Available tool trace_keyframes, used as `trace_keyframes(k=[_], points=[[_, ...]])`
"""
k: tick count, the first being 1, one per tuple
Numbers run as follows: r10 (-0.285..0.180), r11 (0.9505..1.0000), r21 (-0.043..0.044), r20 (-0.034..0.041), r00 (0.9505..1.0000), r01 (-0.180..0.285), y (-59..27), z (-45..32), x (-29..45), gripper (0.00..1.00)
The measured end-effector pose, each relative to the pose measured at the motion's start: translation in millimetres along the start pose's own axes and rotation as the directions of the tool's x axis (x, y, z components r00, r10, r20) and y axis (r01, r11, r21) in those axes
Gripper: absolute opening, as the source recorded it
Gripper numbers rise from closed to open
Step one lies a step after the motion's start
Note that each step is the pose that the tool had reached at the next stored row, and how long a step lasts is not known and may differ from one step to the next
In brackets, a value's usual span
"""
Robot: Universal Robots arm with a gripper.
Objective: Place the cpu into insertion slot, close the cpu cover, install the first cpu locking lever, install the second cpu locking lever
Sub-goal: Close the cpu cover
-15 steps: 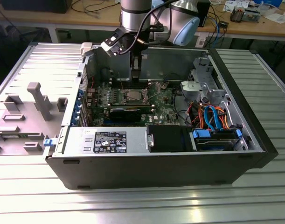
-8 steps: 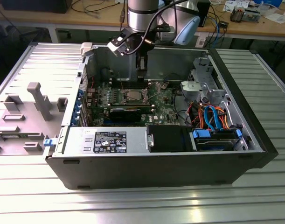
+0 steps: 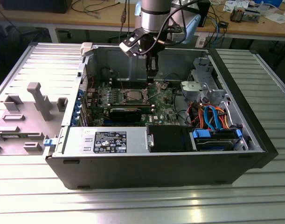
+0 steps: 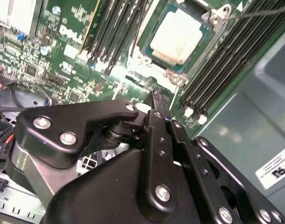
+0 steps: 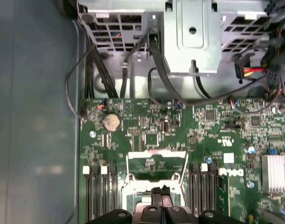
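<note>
Tool pinched fully closed, hanging near the seated cpu.

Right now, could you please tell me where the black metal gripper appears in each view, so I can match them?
Exterior view: the black gripper hangs inside the grey computer case, above the green circuit board.
Second wrist view: the gripper, fingers shut, points toward the pale silver square cpu.
First wrist view: the gripper tips lie between the rows of black memory slots.
Shared landmark: that green circuit board.
</note>
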State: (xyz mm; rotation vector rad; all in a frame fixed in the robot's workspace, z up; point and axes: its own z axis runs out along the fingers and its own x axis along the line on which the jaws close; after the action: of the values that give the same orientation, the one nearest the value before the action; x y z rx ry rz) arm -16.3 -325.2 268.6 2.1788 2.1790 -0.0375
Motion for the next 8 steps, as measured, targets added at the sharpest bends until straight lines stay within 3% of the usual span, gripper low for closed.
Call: trace_keyframes(k=[3,8], points=[[0.000,1.0000,0.0000,0.0000,1.0000,0.000,7.4,0.2,0.0,0.11],[0.000,1.0000,0.0026,0.0001,1.0000,0.000,29.0,0.7,0.1,0.11]])
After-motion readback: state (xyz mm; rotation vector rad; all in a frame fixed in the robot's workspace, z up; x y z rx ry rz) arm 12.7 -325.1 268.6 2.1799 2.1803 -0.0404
